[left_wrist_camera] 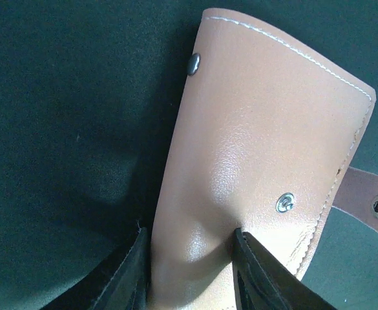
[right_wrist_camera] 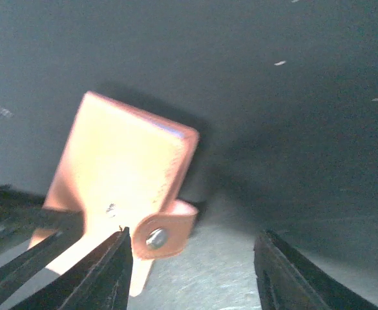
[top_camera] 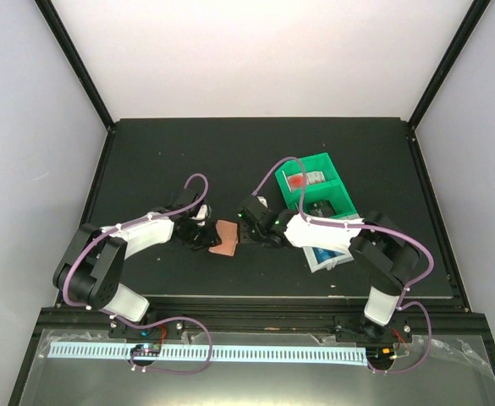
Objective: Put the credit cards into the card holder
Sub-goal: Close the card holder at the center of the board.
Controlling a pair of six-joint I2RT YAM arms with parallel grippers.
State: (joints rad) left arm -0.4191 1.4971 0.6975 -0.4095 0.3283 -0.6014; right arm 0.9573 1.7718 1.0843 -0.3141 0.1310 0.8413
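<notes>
On the matte black counter (top_camera: 162, 161), enclosed by pale walls (top_camera: 27, 127), the card holder (top_camera: 227, 238) sits mid-surface (snap tab undone), grasped by the left gripper (left_wrist_camera: 190, 236); the right gripper (right_wrist_camera: 192, 242) stands released alongside.

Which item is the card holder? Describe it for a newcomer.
On the black table, look centre front, between the left gripper and right gripper. The card holder is the small salmon-pink folding wallet with a snap tab, unlike the green bin and white bin nearby.
</notes>
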